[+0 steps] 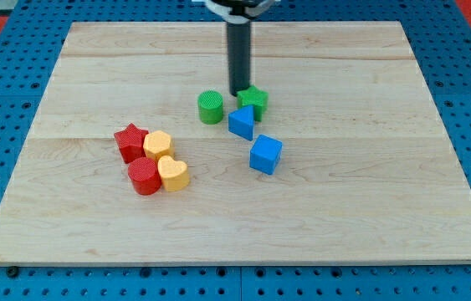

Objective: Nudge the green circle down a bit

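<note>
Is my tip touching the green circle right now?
No, my tip sits right of the green circle, against the green star.

A single camera looks down at a slant from beyond the view's bottom edge of the wooden board [386,209], facing toward the view's top. It stands far enough back to take in the whole board and strips of blue pegboard [9,92] around it.

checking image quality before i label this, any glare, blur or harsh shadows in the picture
Camera view: even, soft light, no glare on the pale wooden board; only faint shadows by the blocks; the green cylinder block and the dark rod's tip, just to its right beside the green star block, look sharp; the rod's mount at the view's top is cropped.
</note>
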### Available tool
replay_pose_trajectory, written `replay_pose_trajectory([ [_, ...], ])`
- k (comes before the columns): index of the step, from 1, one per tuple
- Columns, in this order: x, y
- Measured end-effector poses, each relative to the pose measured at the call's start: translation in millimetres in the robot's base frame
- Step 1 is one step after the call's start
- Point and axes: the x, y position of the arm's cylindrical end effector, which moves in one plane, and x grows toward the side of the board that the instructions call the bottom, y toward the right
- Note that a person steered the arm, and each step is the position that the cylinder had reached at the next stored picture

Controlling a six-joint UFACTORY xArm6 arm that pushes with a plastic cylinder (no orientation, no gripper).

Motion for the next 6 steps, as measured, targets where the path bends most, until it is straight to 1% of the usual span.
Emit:
replay_pose_trajectory([
  [2,21.2,4.7],
  [3,40.0,8.8],
  [4,28.1,-14.3],
  [5,12.2,-17.4],
  [6,14.7,-37.6],
])
